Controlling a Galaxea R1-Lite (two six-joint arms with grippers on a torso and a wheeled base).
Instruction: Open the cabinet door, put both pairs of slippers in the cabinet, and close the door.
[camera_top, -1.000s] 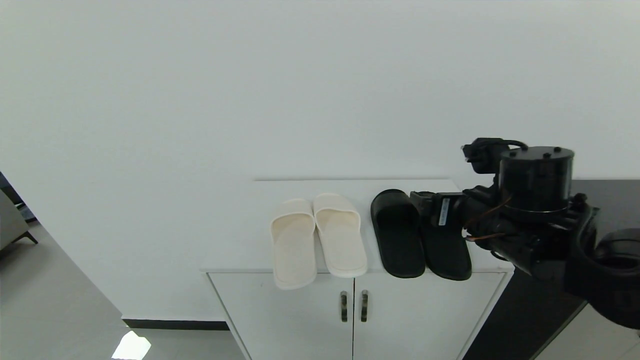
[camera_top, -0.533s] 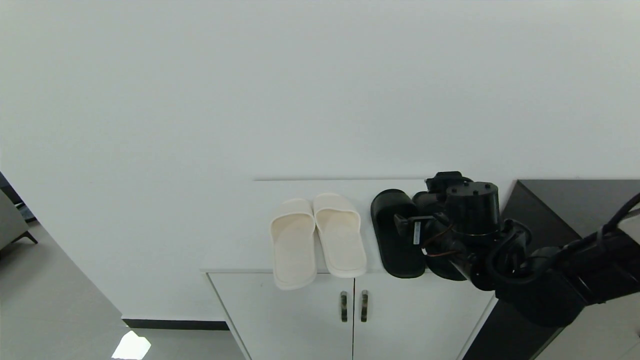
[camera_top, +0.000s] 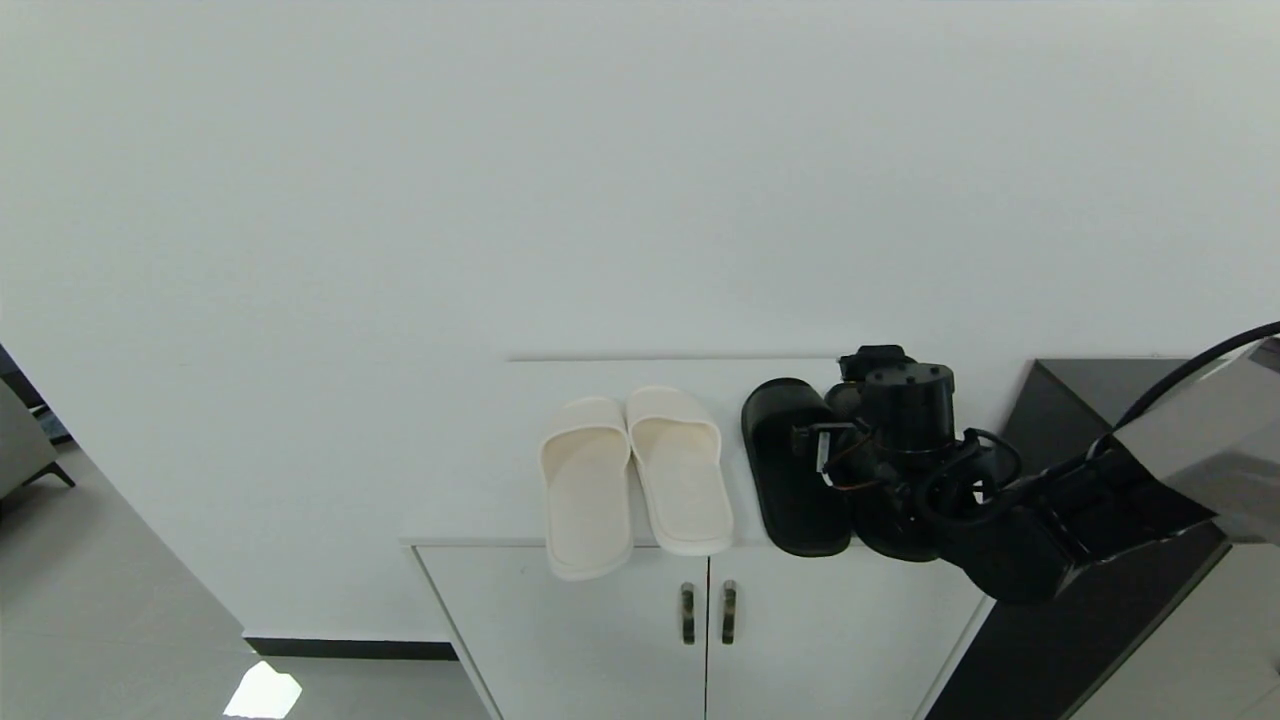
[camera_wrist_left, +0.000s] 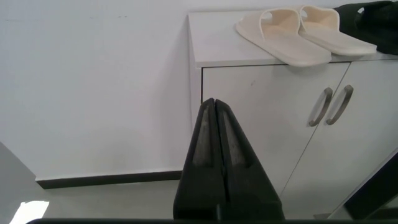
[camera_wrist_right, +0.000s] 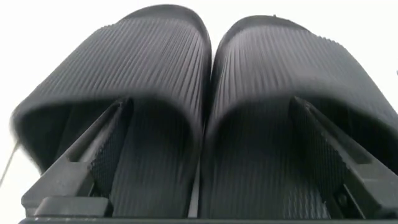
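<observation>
- Plain white wall (camera_top: 400, 200) behind, with a white cabinet (camera_top: 480, 500) set against it. Both doors shut, handles (camera_top: 707, 612) side by side at the middle seam.
- On the cabinet top: cream slippers (camera_top: 635, 470) toward the left and black slippers (camera_top: 795, 470) just beside them on the right. Heels at the front edge, or slightly over it.
- Right gripper (camera_wrist_right: 208, 109) down over the black pair, fingers spread wide, apparently one inside each slipper's opening. The pair's two touching inner walls between them.
- Left gripper (camera_wrist_left: 215, 109) low, facing the cabinet's left front, fingers pressed together on nothing.
- Step in hand, judging by the pose: taking the black pair as one bundle.
- Slide both fingers further in under the straps before closing, for a grip on the thick inner walls rather than the thin strap edges.
- Keep the gripper centred on the seam between the two slippers, to catch both evenly and drop neither.
- Close slowly and firmly. Probably soft foam, likely to squash and slip under a light pinch.
- Lift straight up, away from the cream pair, to avoid nudging it off the front edge.
- Worth minding: no way into the cabinet with the doors shut. Leave room in front for a pull on a handle, perhaps by the free left gripper.
</observation>
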